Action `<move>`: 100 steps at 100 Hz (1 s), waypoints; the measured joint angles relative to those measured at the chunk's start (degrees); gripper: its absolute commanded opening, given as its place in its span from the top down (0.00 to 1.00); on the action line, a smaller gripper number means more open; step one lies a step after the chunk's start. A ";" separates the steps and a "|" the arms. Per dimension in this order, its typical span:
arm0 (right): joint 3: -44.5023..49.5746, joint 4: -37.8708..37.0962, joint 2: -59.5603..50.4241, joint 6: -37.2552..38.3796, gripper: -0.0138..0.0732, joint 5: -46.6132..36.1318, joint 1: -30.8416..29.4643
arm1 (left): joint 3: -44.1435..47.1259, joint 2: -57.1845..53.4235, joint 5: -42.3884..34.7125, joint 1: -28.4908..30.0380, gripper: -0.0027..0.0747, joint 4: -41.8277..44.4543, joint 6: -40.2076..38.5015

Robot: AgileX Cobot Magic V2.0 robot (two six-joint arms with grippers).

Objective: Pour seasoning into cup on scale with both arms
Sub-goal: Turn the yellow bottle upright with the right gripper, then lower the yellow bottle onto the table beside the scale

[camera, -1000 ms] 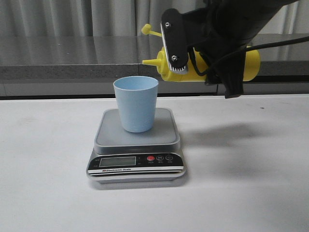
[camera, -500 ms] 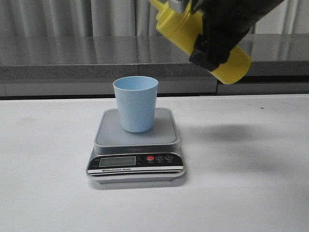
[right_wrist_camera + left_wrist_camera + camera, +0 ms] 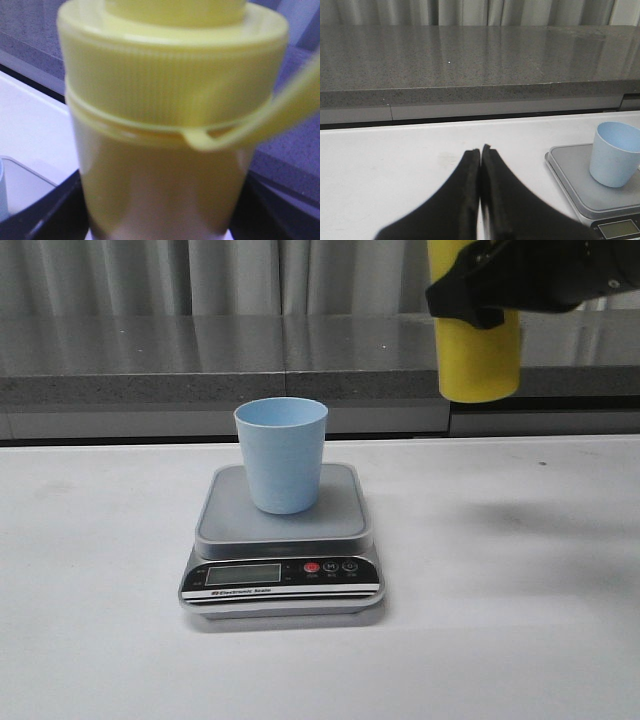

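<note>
The light blue cup (image 3: 281,454) stands upright on the platform of the silver-grey scale (image 3: 283,540). Both also show in the left wrist view, the cup (image 3: 615,160) on the scale (image 3: 572,174). My right gripper (image 3: 500,285) is shut on the yellow seasoning bottle (image 3: 478,355) and holds it upright, high above the table, right of the cup. The bottle's top is cut off in the front view. In the right wrist view the bottle (image 3: 165,150) fills the frame, its tether (image 3: 280,112) hanging beside the collar. My left gripper (image 3: 481,150) is shut and empty, left of the scale.
A dark grey stone ledge (image 3: 200,360) runs along the back of the white table (image 3: 520,620), with grey curtains behind it. The scale's black front panel has an LCD (image 3: 241,574) and a red button (image 3: 311,567).
My right gripper has swung the bottle from lying sideways with its nozzle toward the cup to upright, and lifted it up and to the right. The cup and scale have not moved.
</note>
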 measured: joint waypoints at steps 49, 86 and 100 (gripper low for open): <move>10.55 3.22 4.03 -0.72 0.56 -17.91 -2.76 | 0.00 0.00 0.00 0.00 0.99 0.00 0.00; 10.55 3.35 15.45 -0.83 0.56 -30.85 -2.76 | 0.00 0.00 0.00 0.00 0.99 0.00 0.00; 10.55 3.00 18.95 -0.83 0.56 -32.89 -2.76 | 0.00 0.00 0.00 0.00 0.99 0.00 0.00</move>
